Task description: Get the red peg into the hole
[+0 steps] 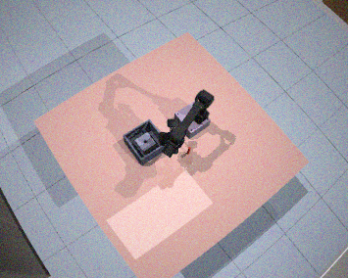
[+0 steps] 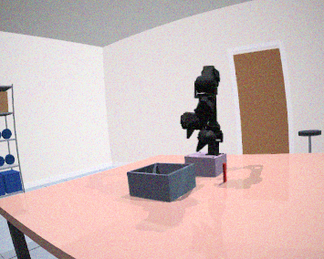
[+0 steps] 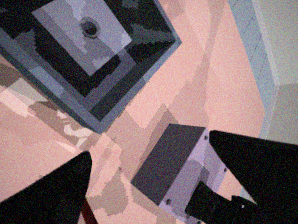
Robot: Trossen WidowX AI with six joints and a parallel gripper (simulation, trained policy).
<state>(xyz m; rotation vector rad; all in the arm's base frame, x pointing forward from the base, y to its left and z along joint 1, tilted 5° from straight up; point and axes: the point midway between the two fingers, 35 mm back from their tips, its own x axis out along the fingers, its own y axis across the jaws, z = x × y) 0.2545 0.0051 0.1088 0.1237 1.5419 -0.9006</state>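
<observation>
Standing alone (upright), red peg [image 1: 188,150] [image 2: 224,172] [image 3: 88,212].

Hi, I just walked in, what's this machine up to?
A black jointed arm holds its open tool above the pink table, gripping nothing. A thin red peg stands upright on the table, outside the dark blue-grey open box.

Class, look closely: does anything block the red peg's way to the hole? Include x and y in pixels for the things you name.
Yes: the near wall of the open box [image 1: 155,156] [image 2: 149,186] [image 3: 145,80] stands between the upright peg [image 1: 188,151] [image 2: 224,173] [image 3: 89,212] and the hole [image 1: 145,141] [image 3: 89,28], so it must be lifted over.
</observation>
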